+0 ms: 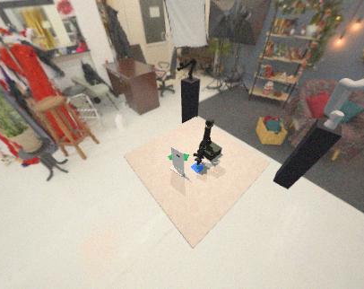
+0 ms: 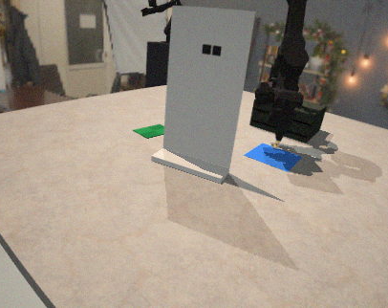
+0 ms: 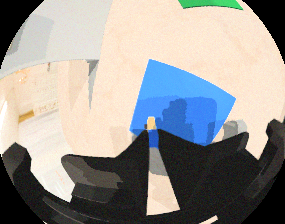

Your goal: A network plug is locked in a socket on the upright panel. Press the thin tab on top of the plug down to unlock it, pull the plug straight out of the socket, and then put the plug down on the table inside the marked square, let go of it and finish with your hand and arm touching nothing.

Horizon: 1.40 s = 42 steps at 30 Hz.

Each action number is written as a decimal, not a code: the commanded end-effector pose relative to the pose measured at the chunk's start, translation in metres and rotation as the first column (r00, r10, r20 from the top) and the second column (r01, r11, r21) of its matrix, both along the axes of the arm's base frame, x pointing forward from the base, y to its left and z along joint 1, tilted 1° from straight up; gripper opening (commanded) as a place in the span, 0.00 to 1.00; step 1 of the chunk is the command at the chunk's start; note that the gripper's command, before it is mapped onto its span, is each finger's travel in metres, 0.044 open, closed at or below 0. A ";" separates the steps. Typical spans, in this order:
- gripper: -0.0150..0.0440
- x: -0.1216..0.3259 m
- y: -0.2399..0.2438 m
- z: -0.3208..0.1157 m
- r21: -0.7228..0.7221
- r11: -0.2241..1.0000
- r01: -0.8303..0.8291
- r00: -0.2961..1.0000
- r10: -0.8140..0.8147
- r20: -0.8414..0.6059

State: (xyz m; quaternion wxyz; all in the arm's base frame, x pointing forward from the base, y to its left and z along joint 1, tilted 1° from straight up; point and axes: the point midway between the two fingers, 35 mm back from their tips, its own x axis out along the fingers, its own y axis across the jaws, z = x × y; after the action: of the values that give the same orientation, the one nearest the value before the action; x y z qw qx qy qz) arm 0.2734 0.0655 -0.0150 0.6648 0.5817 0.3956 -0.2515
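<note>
Your end effector (image 2: 277, 142) points straight down over the blue square (image 2: 273, 157), its fingers pinching the plug (image 2: 276, 143). In the exterior view the plug is only a small tan speck at the fingertips, at or just above the square's far edge; whether it touches the worktop (image 2: 109, 230) is hard to say from here.

In the wrist view the plug (image 3: 151, 123) sits dead centre as a pale sliver between the dark fingers, with the blue square (image 3: 182, 99) spreading from it toward 1 o'clock. The end effector's shadow falls across the near part of that square.

The panel (image 2: 205, 86) stands upright on its base strip, left of the arm in the exterior view, at 9 o'clock from the blue square. Its two dark sockets (image 2: 211, 50) sit side by side near the top. A green square (image 2: 150, 130) lies on the worktop beyond the panel, at 10 o'clock from its base.

From the top view, the arm (image 1: 205, 141) leans from its dark base (image 1: 212, 152) down toward the blue square (image 1: 197, 168), with the panel (image 1: 178, 162) just beside it at 9 o'clock.
</note>
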 end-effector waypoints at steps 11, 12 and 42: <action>0.25 -0.001 -0.001 -0.013 -0.002 1.000 0.003 1.000 -0.003 0.000; 0.25 -0.002 -0.001 -0.014 -0.002 1.000 0.003 1.000 -0.003 0.000; 0.25 -0.004 -0.002 -0.029 0.000 1.000 0.002 1.000 -0.002 -0.002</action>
State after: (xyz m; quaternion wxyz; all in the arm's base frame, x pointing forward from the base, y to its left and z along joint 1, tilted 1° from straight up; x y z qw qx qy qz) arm 0.2698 0.0639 -0.0440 0.6643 0.5820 0.3951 -0.2526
